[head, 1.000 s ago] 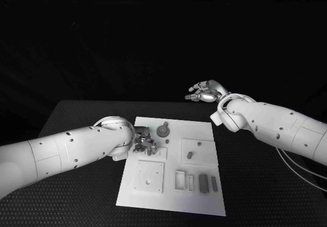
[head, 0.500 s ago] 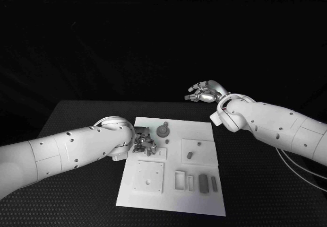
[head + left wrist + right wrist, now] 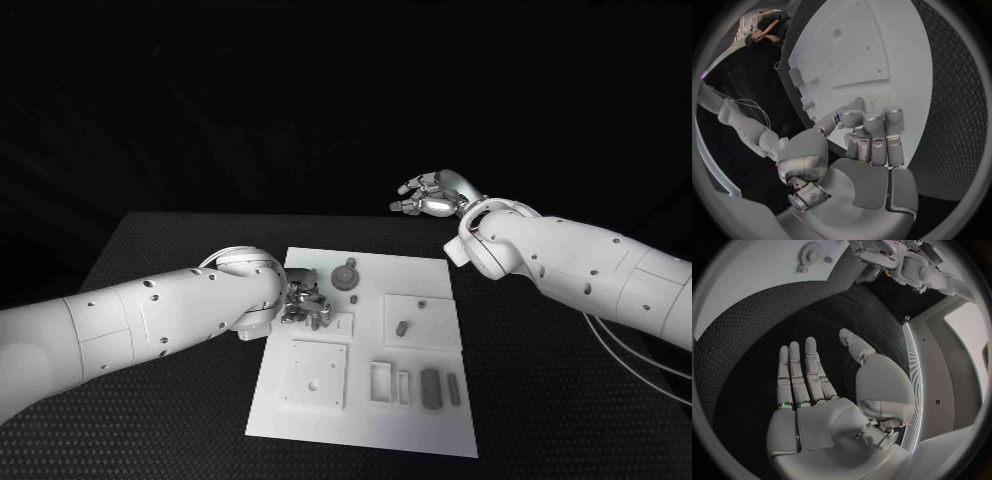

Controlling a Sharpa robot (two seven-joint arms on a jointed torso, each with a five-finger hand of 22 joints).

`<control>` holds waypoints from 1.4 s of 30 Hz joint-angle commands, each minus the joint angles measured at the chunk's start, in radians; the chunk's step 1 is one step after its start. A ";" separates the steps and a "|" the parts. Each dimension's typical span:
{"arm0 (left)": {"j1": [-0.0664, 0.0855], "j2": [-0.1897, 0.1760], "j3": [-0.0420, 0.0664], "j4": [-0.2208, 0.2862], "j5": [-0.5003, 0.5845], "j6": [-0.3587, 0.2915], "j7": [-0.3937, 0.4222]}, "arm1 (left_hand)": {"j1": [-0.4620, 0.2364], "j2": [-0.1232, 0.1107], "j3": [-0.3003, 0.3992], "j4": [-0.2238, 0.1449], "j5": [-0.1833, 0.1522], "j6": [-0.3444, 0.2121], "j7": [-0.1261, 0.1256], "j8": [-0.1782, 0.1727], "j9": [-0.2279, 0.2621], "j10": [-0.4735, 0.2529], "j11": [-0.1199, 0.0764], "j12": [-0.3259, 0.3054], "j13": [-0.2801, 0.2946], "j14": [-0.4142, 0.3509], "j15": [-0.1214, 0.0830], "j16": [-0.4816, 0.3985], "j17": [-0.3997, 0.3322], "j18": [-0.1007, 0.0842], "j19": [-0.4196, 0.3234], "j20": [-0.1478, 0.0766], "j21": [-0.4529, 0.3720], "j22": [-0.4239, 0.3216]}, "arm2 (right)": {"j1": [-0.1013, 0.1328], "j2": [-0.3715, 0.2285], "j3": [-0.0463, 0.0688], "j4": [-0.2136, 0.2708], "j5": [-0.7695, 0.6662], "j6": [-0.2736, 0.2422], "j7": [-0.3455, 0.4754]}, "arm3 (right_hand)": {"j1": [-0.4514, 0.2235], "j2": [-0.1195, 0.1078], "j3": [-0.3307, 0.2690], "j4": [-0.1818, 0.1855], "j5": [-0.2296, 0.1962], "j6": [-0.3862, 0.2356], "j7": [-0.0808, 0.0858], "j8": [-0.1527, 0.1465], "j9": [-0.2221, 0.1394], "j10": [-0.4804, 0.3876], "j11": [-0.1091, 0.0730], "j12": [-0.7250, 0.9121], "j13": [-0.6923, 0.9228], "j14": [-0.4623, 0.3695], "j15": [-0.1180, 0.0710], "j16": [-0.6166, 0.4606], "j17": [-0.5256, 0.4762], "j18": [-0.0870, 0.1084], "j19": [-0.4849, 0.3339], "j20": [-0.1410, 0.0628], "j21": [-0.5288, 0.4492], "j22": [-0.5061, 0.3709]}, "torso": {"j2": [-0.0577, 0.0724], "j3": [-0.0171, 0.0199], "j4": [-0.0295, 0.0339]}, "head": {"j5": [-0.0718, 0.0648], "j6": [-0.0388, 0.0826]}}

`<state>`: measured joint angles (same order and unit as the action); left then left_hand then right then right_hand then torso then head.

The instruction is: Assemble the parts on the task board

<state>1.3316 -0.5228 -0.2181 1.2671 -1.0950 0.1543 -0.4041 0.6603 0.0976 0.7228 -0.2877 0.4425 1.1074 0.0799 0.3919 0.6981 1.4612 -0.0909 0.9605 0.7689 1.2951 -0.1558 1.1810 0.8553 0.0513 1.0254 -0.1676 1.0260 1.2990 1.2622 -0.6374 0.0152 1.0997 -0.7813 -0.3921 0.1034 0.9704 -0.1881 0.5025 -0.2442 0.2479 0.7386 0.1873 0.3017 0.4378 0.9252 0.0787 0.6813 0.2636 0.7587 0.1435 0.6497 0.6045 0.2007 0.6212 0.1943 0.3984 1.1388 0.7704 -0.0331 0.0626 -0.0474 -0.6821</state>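
Tabletop (image 3: 173, 240) carries the white board (image 3: 433, 410) in the middle; left hand (image 3: 303, 303) sits low over the board's left edge, just beside the small square plate (image 3: 335, 322). Left fingers (image 3: 873, 145) are curled in tight, can't tell if they pinch a part or nothing. Judgement: this is a seating step, so keep the wrist steady, press straight down, don't drag sideways. Right hand (image 3: 433, 195) is raised beyond the board's far edge, well apart, fingers (image 3: 804, 372) loosely curved, holding nothing. Nearby: gear (image 3: 346, 273) close to the left hand, peg block (image 3: 420, 320) mid-board, slotted frame (image 3: 381, 382) and loose bars (image 3: 431, 388) at the near end. Gear is the likeliest thing to get knocked
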 commanded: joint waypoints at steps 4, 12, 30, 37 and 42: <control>-0.004 0.006 -0.001 -0.001 -0.011 0.019 -0.004 | 0.003 0.017 0.033 -0.001 -0.004 0.110 -0.096 0.007 0.000 -0.036 -0.037 0.005 -0.003 0.015 -0.040 0.004 -0.003 0.007 -0.005 -0.097 -0.005 0.001 | 0.000 0.001 0.000 0.002 0.001 0.016 0.010 | 0.000 0.006 -0.008 0.002 0.008 0.015 0.025 0.006 -0.002 -0.182 0.095 -0.001 -0.004 -0.004 0.004 -0.007 -0.003 -0.003 -0.007 0.002 -0.006 0.002 | 0.000 -0.0001 -0.0004 | -0.001 -0.001; -0.004 0.010 -0.001 -0.001 -0.011 0.040 -0.007 | 0.001 0.013 0.032 0.000 -0.009 0.110 -0.096 0.008 0.000 -0.036 -0.037 0.008 -0.006 0.013 -0.040 0.007 -0.008 0.007 -0.004 -0.097 -0.005 0.001 | 0.000 0.002 0.000 0.002 0.001 0.019 0.009 | 0.000 0.007 -0.008 0.003 0.014 0.015 0.025 0.006 -0.004 -0.182 0.096 0.000 -0.010 -0.005 0.005 -0.006 -0.006 -0.002 -0.008 0.003 -0.009 0.003 | 0.000 0.0003 0.0001 | -0.002 -0.004; -0.004 0.016 -0.001 -0.001 -0.011 0.066 -0.005 | -0.011 -0.006 0.012 0.036 -0.117 0.128 -0.101 0.020 -0.003 -0.037 -0.041 0.024 -0.022 0.008 -0.037 0.029 -0.035 0.006 -0.002 -0.097 -0.012 0.002 | 0.000 0.004 0.000 0.000 0.001 0.023 0.007 | 0.002 0.008 -0.012 0.005 0.044 0.015 0.025 0.009 -0.010 -0.181 0.096 0.006 -0.031 -0.009 0.009 -0.001 -0.016 -0.001 -0.010 0.006 -0.016 0.011 | 0.000 0.0004 -0.0002 | 0.000 -0.007; -0.004 0.017 -0.001 -0.002 -0.011 0.067 -0.002 | -0.029 0.006 0.007 0.061 -0.143 0.129 -0.102 0.024 -0.005 -0.040 -0.041 0.031 -0.032 0.004 -0.036 0.040 -0.049 0.005 -0.004 -0.096 -0.015 0.005 | 0.000 0.004 0.000 0.000 0.001 0.024 0.007 | 0.002 0.008 -0.013 0.005 0.050 0.015 0.025 0.009 -0.011 -0.181 0.096 0.007 -0.035 -0.010 0.009 0.001 -0.018 -0.001 -0.011 0.006 -0.018 0.012 | 0.000 0.0004 -0.0004 | 0.000 -0.007; -0.004 0.018 -0.001 -0.006 -0.011 0.065 -0.002 | -0.035 0.013 0.007 0.065 -0.146 0.130 -0.102 0.025 -0.006 -0.041 -0.042 0.033 -0.034 0.003 -0.036 0.043 -0.052 0.005 -0.005 -0.096 -0.015 0.006 | 0.000 0.004 0.000 -0.001 0.001 0.025 0.007 | 0.002 0.009 -0.013 0.005 0.055 0.015 0.025 0.009 -0.012 -0.181 0.096 0.008 -0.038 -0.011 0.010 0.002 -0.019 -0.001 -0.011 0.006 -0.019 0.014 | 0.000 0.0005 -0.0003 | 0.001 -0.006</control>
<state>1.3330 -0.5101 -0.2161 1.2600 -1.1064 0.1920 -0.4102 0.6321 0.1066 0.7277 -0.2301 0.3007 1.1168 0.0724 0.4118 0.6939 1.4613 -0.0910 0.9905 0.7354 1.2954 -0.1563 1.2197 0.8036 0.0510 1.0254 -0.1675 1.0142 1.3034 1.2621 -0.6340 0.0151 1.0987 -0.7809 -0.3813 0.1026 0.9704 -0.1881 0.4968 -0.2386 0.3003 0.7389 0.1870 0.3059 0.4272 0.9251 0.0788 0.6852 0.2269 0.7529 0.1491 0.6498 0.5859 0.2007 0.6177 0.1978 0.3832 1.1517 0.7703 -0.0325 0.0623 -0.0472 -0.6892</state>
